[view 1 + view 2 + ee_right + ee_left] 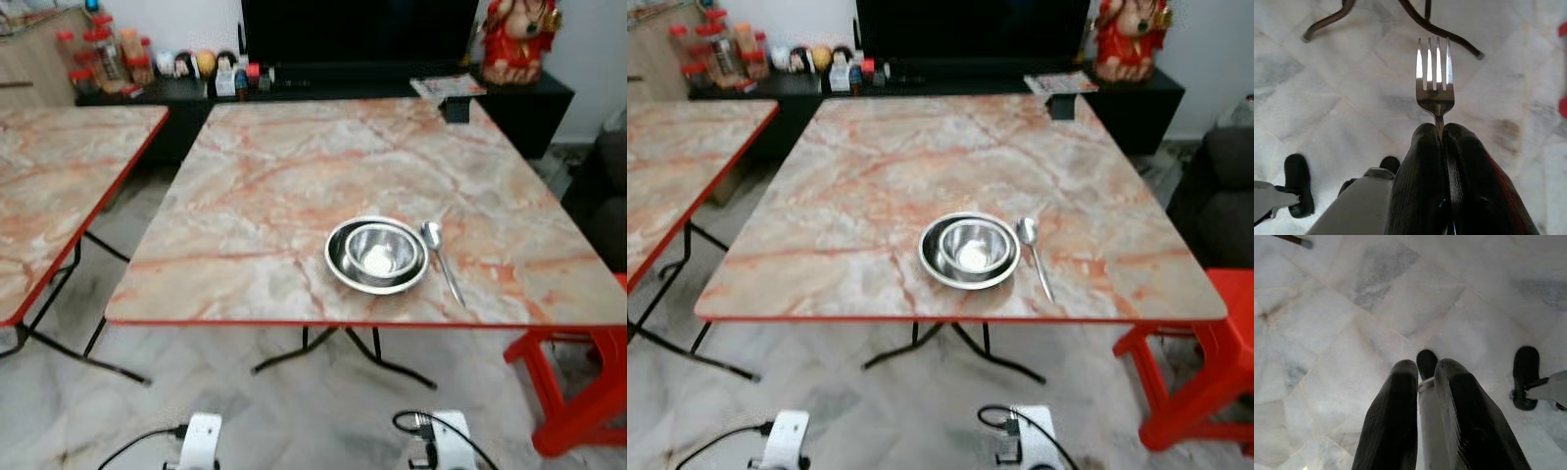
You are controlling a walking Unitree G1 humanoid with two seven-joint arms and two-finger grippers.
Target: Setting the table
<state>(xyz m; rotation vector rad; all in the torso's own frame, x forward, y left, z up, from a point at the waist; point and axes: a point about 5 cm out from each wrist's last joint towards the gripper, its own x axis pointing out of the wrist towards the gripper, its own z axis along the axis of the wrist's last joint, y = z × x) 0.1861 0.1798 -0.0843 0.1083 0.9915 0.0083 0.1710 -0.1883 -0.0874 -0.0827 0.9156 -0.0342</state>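
On the marble-patterned folding table (294, 176) a place is partly laid: a steel bowl (379, 252) sits nested in a wider steel dish (338, 264) near the front edge, and a steel spoon (440, 255) lies just beside them at 3 o'clock, its bowl end toward the far side.

The fork (1435, 78) is the piece in hand. The right gripper (1442, 134) has its 2 black fingers clamped together on the fork's neck, the 4 tines pointing down toward the marble floor (1327, 98) near the table's black legs (1444, 34), low and short of the tabletop. The left gripper (1425, 374) hangs idle over the floor with its fingers close together and nothing between them.

The step looks like carrying the fork to the setting. The spoon already takes the 3 o'clock side, so the free spot at 9 o'clock of the dish seems the likely place. That would call for lifting the right arm above the red table edge (245, 321), reaching in over the front, turning the fork flat with tines toward 12 o'clock, and setting it down clear of the dish rim before letting go.
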